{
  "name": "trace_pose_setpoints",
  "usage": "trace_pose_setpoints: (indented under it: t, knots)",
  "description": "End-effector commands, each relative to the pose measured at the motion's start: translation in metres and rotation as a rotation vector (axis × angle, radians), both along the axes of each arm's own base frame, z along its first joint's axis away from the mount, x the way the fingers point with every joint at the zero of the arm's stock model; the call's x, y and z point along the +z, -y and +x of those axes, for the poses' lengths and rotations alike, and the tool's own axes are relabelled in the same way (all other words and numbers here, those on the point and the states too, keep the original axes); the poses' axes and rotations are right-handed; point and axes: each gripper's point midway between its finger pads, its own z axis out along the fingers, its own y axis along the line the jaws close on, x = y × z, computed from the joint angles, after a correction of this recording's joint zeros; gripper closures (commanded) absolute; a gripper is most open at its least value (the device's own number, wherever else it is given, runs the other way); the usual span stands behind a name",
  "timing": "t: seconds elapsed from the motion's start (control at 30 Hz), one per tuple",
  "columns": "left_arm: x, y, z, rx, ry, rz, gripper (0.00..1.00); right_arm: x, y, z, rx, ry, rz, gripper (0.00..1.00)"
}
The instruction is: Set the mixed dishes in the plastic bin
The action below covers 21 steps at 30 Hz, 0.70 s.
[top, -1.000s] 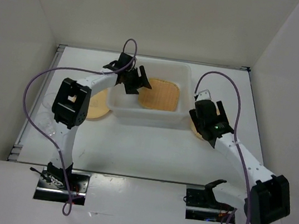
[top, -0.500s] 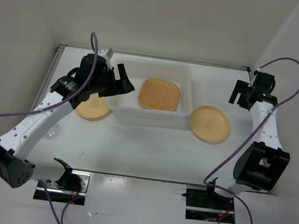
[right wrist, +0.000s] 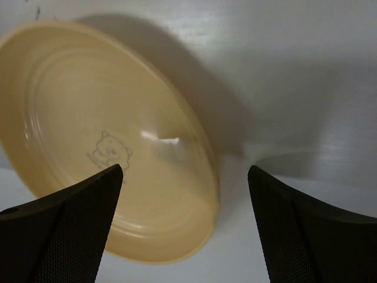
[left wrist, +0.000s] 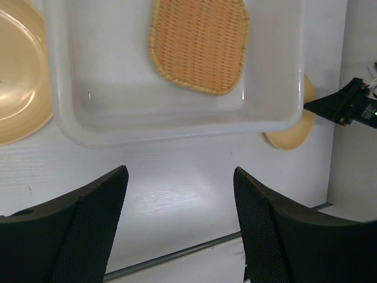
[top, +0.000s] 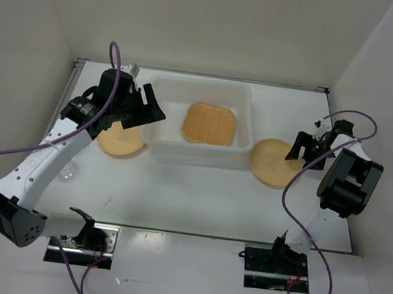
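The plastic bin [top: 159, 138] stands at the middle back of the table, and the orange woven plate [top: 209, 124] lies flat inside it. One round tan plate [top: 117, 143] lies left of the bin and another [top: 272, 163] lies to its right. My left gripper [top: 154, 107] hovers open and holds nothing over the bin's left rim. From the left wrist I look down on the bin [left wrist: 177, 121] and the woven plate [left wrist: 199, 44]. My right gripper [top: 301, 149] is open at the right plate's edge. The plate [right wrist: 106, 141] lies partly between its fingers [right wrist: 185, 170]. A faint clear cup [top: 68, 170] stands far left.
White walls close in the table on the left, back and right. A purple cable loops from each arm. In the left wrist view the left plate [left wrist: 17, 88] lies beside the bin, and the right plate [left wrist: 291, 135] and right gripper [left wrist: 347, 107] are past the bin's corner.
My left gripper has drawn back from over the bin's inside to its left rim. My right arm swung away to the back right, then came down to the right plate's edge.
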Motion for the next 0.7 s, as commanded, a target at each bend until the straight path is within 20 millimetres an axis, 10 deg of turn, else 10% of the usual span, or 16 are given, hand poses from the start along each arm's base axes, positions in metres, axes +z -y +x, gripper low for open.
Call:
trace_pose_setpoints:
  t: [0.0, 0.27, 0.4, 0.53, 0.67]
  knots:
    - [-0.009, 0.004, 0.005, -0.008, -0.034, -0.015, 0.21, 0.007, -0.008, 0.012, 0.093, 0.062, 0.045, 0.09]
    - [-0.015, 0.008, 0.012, -0.018, -0.051, -0.017, 0.23, -0.025, -0.012, 0.013, 0.122, -0.004, 0.124, 0.2]
    - [-0.015, 0.007, 0.012, -0.004, -0.053, -0.019, 0.24, -0.05, -0.021, 0.001, 0.139, -0.06, 0.177, 0.46]
    - [-0.015, 0.007, 0.012, 0.002, -0.056, -0.026, 0.24, -0.066, -0.024, -0.008, 0.135, -0.113, 0.204, 1.0]
    - [-0.015, 0.005, 0.014, 0.011, -0.056, -0.026, 0.24, -0.055, -0.016, -0.006, 0.122, -0.102, 0.174, 1.0]
